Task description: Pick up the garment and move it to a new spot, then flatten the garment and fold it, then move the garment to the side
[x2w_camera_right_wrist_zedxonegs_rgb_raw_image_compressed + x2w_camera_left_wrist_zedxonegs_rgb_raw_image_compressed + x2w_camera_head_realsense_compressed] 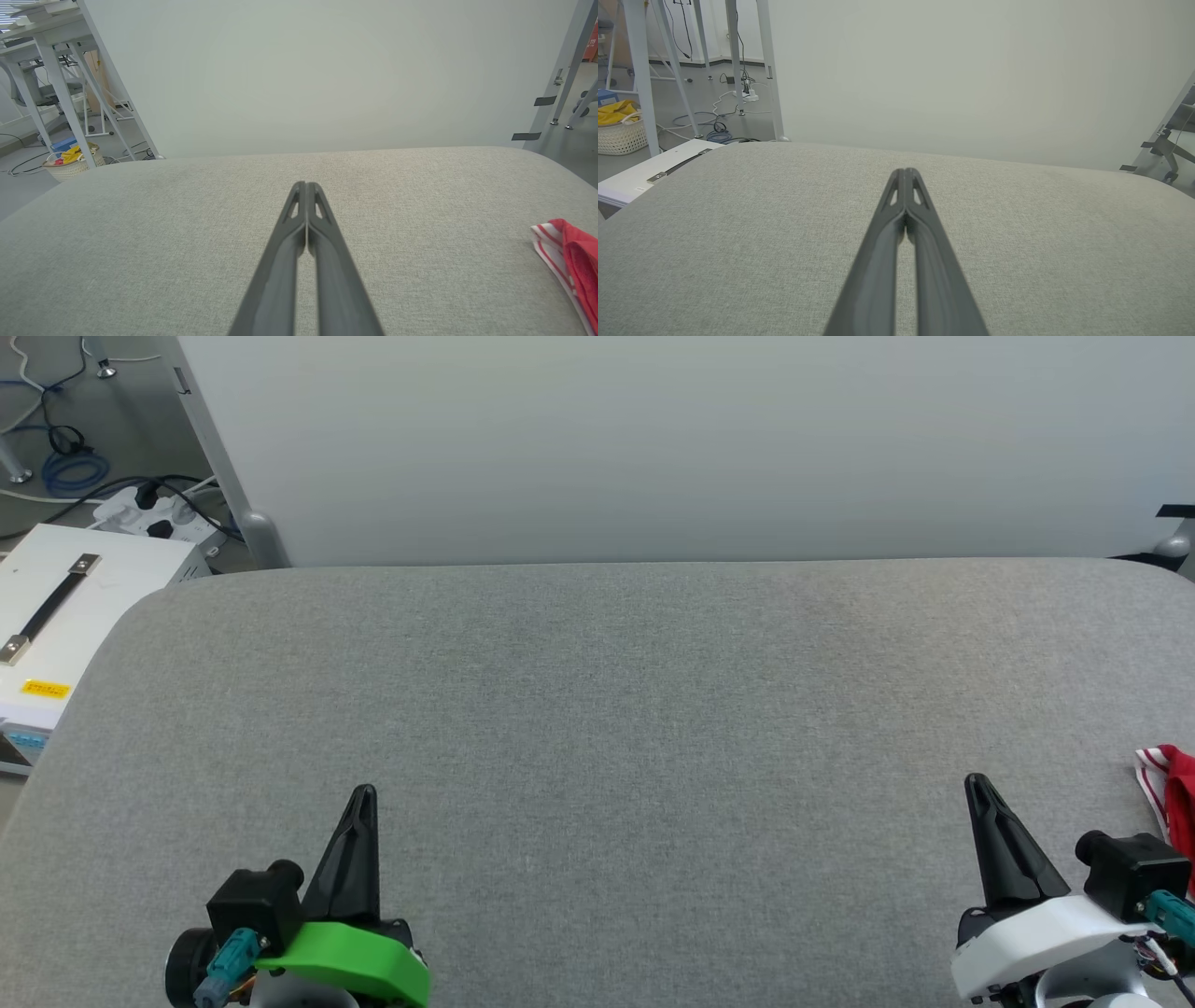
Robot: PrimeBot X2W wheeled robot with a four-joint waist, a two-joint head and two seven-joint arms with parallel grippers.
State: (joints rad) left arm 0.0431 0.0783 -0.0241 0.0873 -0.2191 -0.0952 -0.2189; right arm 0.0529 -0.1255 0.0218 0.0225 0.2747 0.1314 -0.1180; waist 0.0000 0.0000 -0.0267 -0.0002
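Observation:
The garment (1173, 795) is a red cloth with red-white striped trim; just a corner of it lies at the far right edge of the grey table (597, 709), also at the right of the right wrist view (572, 256). My right gripper (977, 784) hovers well above the table at the lower right, left of the garment and apart from it, its fingers pressed together with nothing between them (305, 185). My left gripper (362, 793) sits at the lower left, also shut and holding nothing (905, 171).
A pale wall panel (691, 448) stands right behind the table's far edge. A white box with a black handle (56, 607) sits off the left edge, with cables and a power strip (149, 509) on the floor. A laundry basket (619, 130) stands further left.

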